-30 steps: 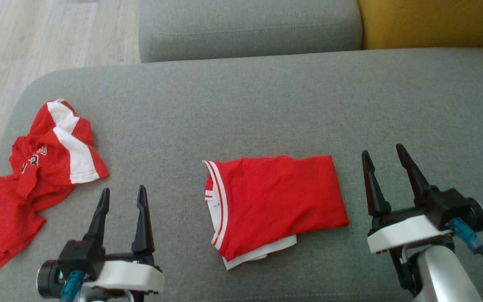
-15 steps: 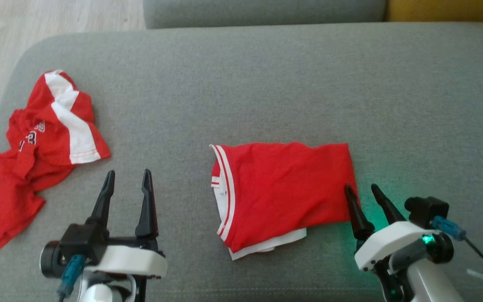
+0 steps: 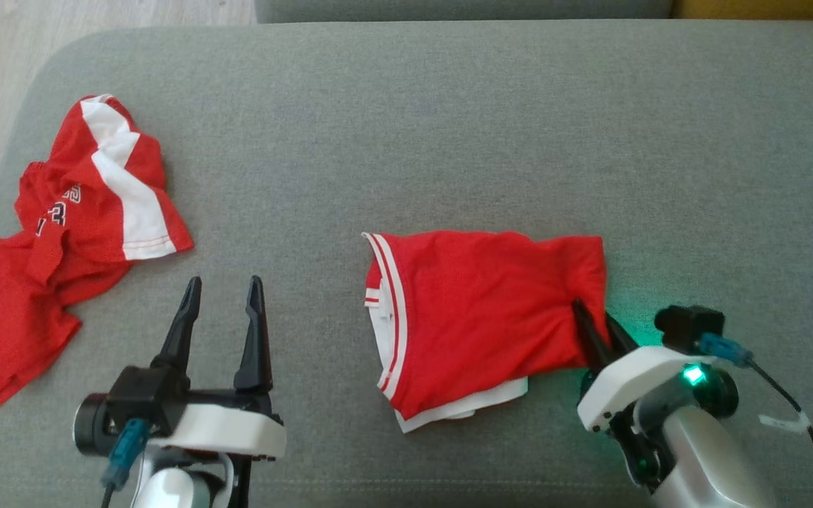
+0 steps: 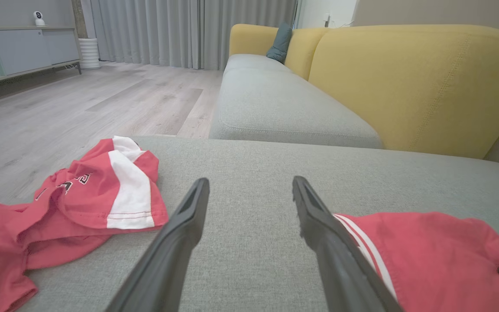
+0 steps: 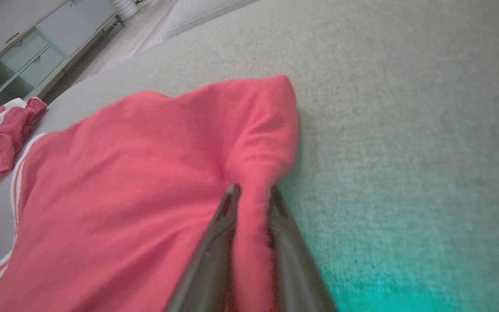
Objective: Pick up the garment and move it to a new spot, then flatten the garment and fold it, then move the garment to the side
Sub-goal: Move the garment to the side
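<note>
**A pinch is going on at the right edge**

Down front, the left hand (image 3: 224, 282) is hovering with fingers spread wide over the grey sofa seat (image 3: 449, 141), gripping nothing. The right hand (image 3: 593, 314) is pinching a ridge of red cloth at the right edge of the folded garment (image 3: 477, 310), which is lying mid-seat. Far left, a crumpled red-and-white jersey (image 3: 61, 240) is sitting by the seat's edge.

The folded garment (image 3: 477, 310) was red with white-striped trim; the crumpled jersey (image 3: 61, 233) red, with a white panel and dark lettering. The sofa seat (image 3: 406, 127) was grey, its backrest (image 4: 414, 86) yellow.
</note>
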Controlling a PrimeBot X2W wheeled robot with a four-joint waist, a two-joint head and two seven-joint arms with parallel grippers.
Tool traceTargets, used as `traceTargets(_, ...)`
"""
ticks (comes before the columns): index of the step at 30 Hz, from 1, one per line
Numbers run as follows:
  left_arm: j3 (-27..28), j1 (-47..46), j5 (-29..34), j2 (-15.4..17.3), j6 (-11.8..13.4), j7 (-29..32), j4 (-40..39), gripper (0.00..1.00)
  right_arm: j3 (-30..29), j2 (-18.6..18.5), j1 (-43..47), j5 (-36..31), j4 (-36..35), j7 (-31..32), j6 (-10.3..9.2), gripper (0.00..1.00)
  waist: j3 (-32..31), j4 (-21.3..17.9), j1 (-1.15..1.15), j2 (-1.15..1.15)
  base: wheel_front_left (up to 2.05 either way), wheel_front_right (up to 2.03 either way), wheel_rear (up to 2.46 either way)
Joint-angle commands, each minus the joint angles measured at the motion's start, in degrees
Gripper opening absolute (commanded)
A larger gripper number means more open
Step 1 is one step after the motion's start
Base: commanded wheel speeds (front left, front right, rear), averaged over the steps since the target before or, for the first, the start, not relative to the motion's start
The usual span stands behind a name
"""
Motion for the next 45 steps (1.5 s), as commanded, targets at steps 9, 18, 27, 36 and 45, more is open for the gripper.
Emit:
traceTargets(9,0.49,-3.4,-0.24,-0.15,-0.42,-0.7,-2.56,1.0,3.16,-4.32,-9.36,-17.92,-3.31,-1.79,-0.05,0.0,0.34,-2.78,0.0,0.0,0.0,0.0,0.0)
traceTargets(18,-1.8,-7.14,0.65,-0.15,-1.82,-0.7,-4.22,1.0,13.06,-21.37,-21.53,-14.58,-5.78,1.2,-0.05,0.0,5.23,-6.62,0.0,0.0,0.0,0.0,0.0)
traceTargets(27,-2.95,-9.7,1.35,-0.15,-2.83,-0.7,-4.85,1.0,12.81,-32.19,-33.31,-8.81,-1.47,4.99,-0.05,0.0,9.74,-7.31,0.0,0.0,0.0,0.0,0.0)
traceTargets(36,-2.45,-8.98,0.09,-0.15,-2.28,-0.7,-4.73,1.0,3.07,-29.28,-34.01,-13.77,4.31,6.17,-0.05,0.0,9.45,-5.83,0.0,0.0,0.0,0.0,0.0)
traceTargets(45,-1.13,-8.45,-0.13,-0.15,-2.58,-0.7,-4.21,1.0,-0.77,-27.27,-33.59,-13.86,3.87,7.07,-0.05,1.0,8.96,-5.62,0.0,0.0,0.0,0.0,0.0)
